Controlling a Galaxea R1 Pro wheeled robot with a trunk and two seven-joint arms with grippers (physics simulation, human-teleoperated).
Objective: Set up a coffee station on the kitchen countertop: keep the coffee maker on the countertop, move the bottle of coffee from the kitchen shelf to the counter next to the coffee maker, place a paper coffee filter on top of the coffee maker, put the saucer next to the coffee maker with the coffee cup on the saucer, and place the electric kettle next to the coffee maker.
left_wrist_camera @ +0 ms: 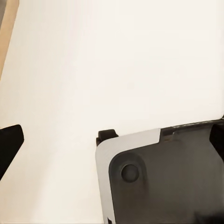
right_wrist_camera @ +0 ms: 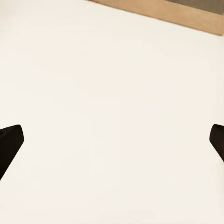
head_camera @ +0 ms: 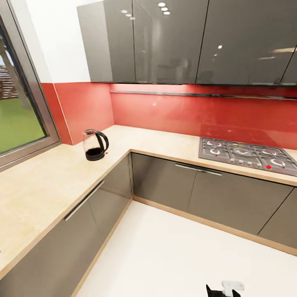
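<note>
Arms hang low, both wrist cameras looking down at the pale floor [right_wrist_camera: 112, 116]; the right gripper [right_wrist_camera: 112, 140] shows two black fingertips [right_wrist_camera: 10, 142] at opposite edges of its view, spread wide with nothing between them but bare floor, and a strip of wooden plinth [right_wrist_camera: 186, 16] beyond; the left gripper [left_wrist_camera: 112, 140] shows two black fingertips [left_wrist_camera: 9, 142] at opposite edges too, spread wide, while the lower right is covered by a grey-and-white part of the robot's body [left_wrist_camera: 163, 182], and nothing is seen held; from the head, a small black-and-white piece of the robot [head_camera: 225, 288] sits at the lower edge above the floor. Over on the kitchen countertop [head_camera: 49, 181], the electric kettle [head_camera: 95, 144] stands upright near the inner corner, handle towards the hob [head_camera: 247, 154], well apart from it; grey cabinets [head_camera: 165, 41] hang over the red splashback [head_camera: 185, 111], a window [head_camera: 18, 119] beside.
</note>
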